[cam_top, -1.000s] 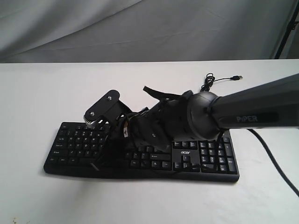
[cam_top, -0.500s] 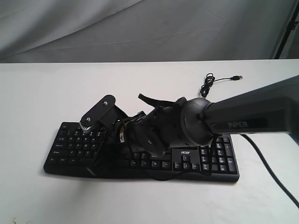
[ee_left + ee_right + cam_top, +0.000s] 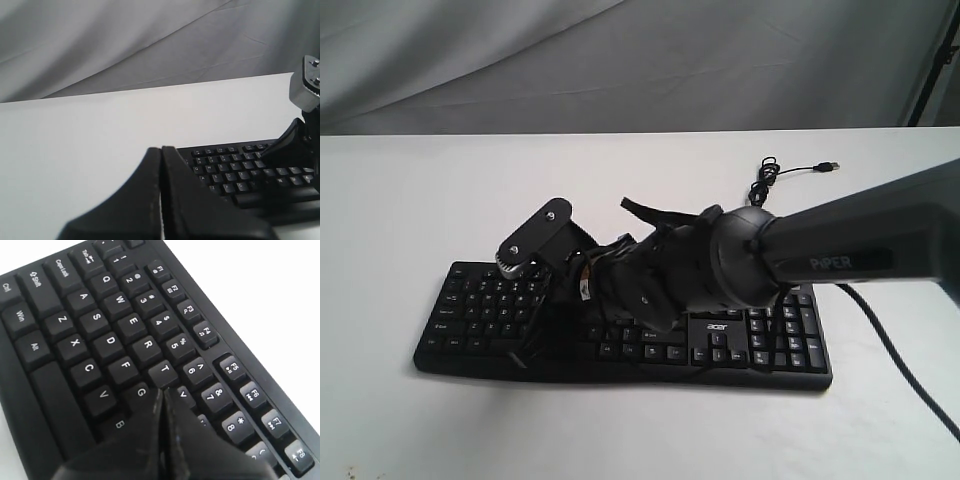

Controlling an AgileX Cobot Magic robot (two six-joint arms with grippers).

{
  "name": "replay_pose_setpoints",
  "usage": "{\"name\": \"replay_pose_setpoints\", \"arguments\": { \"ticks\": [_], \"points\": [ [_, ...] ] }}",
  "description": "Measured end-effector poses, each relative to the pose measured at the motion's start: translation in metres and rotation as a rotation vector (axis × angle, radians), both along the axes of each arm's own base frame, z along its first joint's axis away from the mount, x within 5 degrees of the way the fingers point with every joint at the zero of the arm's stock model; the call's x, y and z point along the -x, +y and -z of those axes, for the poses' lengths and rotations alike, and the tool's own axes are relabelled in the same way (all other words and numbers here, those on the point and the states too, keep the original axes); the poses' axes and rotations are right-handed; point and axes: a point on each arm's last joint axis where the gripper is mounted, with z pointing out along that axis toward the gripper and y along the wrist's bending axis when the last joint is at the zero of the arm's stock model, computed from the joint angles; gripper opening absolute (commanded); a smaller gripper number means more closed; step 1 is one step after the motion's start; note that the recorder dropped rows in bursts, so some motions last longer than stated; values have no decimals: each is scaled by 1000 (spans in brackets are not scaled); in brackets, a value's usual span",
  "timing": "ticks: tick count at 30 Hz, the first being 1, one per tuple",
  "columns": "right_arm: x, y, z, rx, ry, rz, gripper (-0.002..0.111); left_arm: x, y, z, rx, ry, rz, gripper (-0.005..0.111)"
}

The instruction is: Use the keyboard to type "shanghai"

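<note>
The left gripper is held well above the white table, off the letter-key end of the keyboard and well apart from it. Its two dark fingers are pressed together with only a thin seam between them and nothing in their grasp.

The keyboard lies flat on the table. In the exterior view its long axis runs side to side. The spacebar edge faces the camera and the function row lies on the far side. Its number pad is at one end, with the small white acer logo beside it.

The right arm comes in from beyond the number-pad end and reaches across the keyboard's middle, hiding many of the keys. The right gripper also has its fingers together and holds nothing. The tip points down at the home-row keys just past G, right below T. Whether it presses a key cannot be told.

Past the keyboard's far edge, near the number-pad end, a thin black cable lies bunched on the table. Its USB plug lies loose beside it. A grey cloth backdrop hangs beyond the table.
</note>
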Motion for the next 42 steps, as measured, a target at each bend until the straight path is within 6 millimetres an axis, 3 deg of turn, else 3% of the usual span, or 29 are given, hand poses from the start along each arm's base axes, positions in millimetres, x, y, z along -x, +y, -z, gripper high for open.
{"name": "replay_pose_setpoints", "arguments": {
  "ticks": [5, 11, 17, 21, 25, 30, 42],
  "points": [
    [-1, 1, 14, 4, 10, 4, 0, 0, 0, 0, 0, 0, 0, 0],
    [0, 2, -8, 8, 7, -3, 0, 0, 0, 0, 0, 0, 0, 0],
    [-4, 44, -27, -9, -25, -70, 0, 0, 0, 0, 0, 0, 0, 0],
    [-9, 70, -18, 3, -21, -102, 0, 0, 0, 0, 0, 0, 0, 0],
    [-16, 83, -6, 13, -12, -106, 0, 0, 0, 0, 0, 0, 0, 0],
    [-18, 87, 4, 25, -2, -107, 0, 0, 0, 0, 0, 0, 0, 0],
    [-16, 90, 3, 10, 7, -101, 0, 0, 0, 0, 0, 0, 0, 0]
  ]
}}
